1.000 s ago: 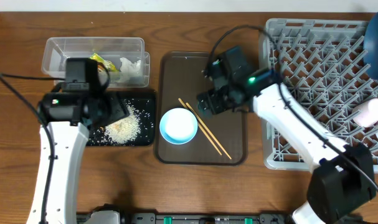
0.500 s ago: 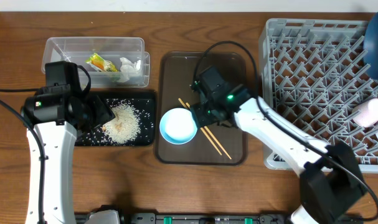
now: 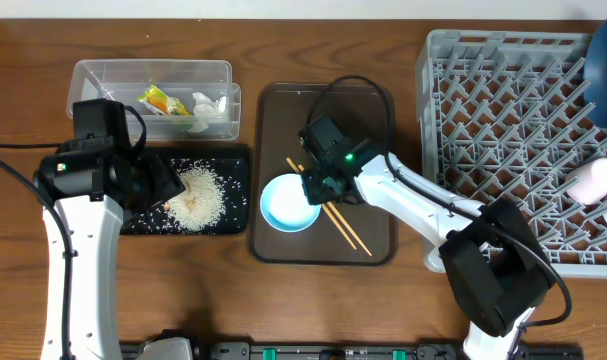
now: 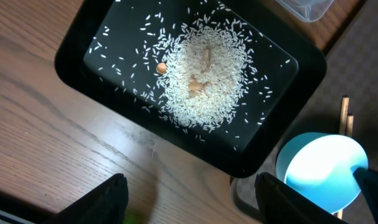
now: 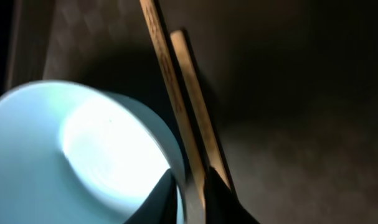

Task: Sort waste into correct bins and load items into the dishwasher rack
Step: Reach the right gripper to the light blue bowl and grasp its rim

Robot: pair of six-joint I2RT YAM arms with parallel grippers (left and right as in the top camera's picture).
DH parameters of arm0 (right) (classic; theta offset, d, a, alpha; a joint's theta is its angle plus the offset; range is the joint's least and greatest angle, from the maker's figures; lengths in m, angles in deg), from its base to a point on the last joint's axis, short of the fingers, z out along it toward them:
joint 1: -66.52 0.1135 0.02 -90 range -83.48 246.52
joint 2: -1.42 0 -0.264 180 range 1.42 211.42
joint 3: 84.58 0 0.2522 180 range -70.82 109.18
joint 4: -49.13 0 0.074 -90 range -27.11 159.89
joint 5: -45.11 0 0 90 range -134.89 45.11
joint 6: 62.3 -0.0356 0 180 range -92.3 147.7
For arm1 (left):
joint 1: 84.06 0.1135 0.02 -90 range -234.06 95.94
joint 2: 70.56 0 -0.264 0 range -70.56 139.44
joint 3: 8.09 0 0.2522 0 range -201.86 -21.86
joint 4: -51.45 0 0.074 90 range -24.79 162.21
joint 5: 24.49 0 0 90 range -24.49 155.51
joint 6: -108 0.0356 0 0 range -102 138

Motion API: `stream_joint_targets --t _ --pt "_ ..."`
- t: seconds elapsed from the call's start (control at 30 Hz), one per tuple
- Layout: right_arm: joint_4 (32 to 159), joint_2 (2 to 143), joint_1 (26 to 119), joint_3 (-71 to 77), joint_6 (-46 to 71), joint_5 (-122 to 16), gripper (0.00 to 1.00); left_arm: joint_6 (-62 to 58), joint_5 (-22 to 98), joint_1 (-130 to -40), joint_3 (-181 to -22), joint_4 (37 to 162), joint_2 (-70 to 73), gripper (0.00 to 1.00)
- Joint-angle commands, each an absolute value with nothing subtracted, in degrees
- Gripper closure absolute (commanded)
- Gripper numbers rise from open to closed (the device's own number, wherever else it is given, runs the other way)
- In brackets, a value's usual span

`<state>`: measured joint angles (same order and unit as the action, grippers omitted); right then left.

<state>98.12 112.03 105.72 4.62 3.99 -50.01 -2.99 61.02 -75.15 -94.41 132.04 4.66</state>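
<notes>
At the far left, a snack wrapper and crumpled white tissue are seen inside the clear tub. Just in front of it, loose rice is heaped in the black tray. The left gripper is held above that tray with its fingers wide apart and nothing between them. On the brown serving tray, the light blue bowl is being pinched at its rim by the nearly closed right gripper, and the chopsticks are found just beside it. In the grey dishwasher rack, a dark blue plate and two small cups are seen at the right edge.
</notes>
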Motion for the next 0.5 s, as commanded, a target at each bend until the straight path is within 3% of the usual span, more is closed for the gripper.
stream_joint_targets --t 0.0,0.47 --pt "97.99 113.1 106.58 4.4 2.83 -49.4 0.89 -3.3 61.67 -74.98 -94.28 132.26 4.66 0.32" --pt "98.82 114.81 106.69 4.4 1.37 -49.45 0.99 -3.3 61.67 -74.98 -94.3 132.26 4.66 0.32"
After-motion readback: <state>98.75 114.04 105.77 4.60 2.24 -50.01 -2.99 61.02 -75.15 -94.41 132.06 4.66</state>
